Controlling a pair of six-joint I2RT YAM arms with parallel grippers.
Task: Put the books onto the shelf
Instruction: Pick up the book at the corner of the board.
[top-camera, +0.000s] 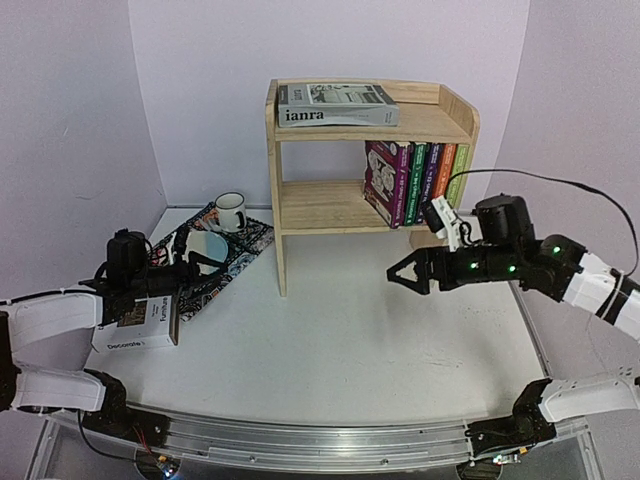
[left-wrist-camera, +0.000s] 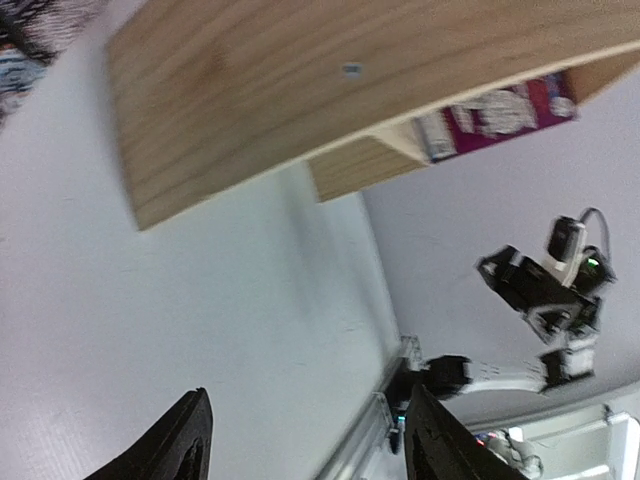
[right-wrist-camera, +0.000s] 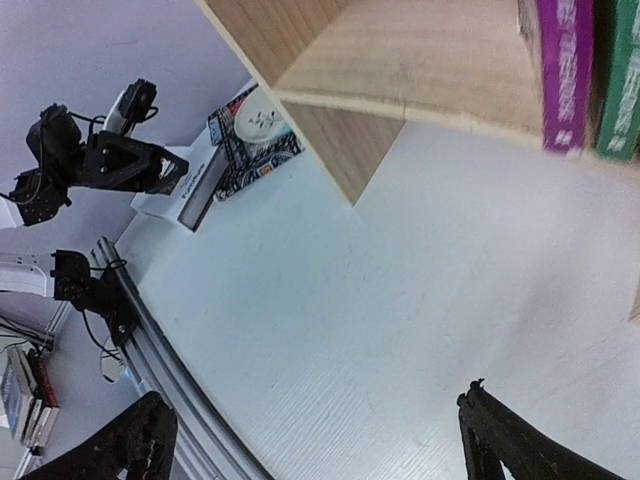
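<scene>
Top external: nearly done, I'd say. Paperbacks (top-camera: 415, 180) and ianra book (top-camera: 335, 104) are on the shelf (top-camera: 325, 207). The Decorate book (top-camera: 135, 330) sits on the table (top-camera: 340, 345) near my left fingers (left-wrist-camera: 180, 445). Those and my right fingers (right-wrist-camera: 500, 440) are apart, empty.

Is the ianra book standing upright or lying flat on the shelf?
Lying flat. The ianra book rests cover-up on the top tier of the shelf, its spine facing the camera.

A: Your left gripper (top-camera: 203, 262) sits low on the left, pointing inward and to the right, jaws apart and empty.
B: Your right gripper (top-camera: 400, 273) reaches in level from the right, pointing left, jaws spread wide with nothing between them.
</scene>
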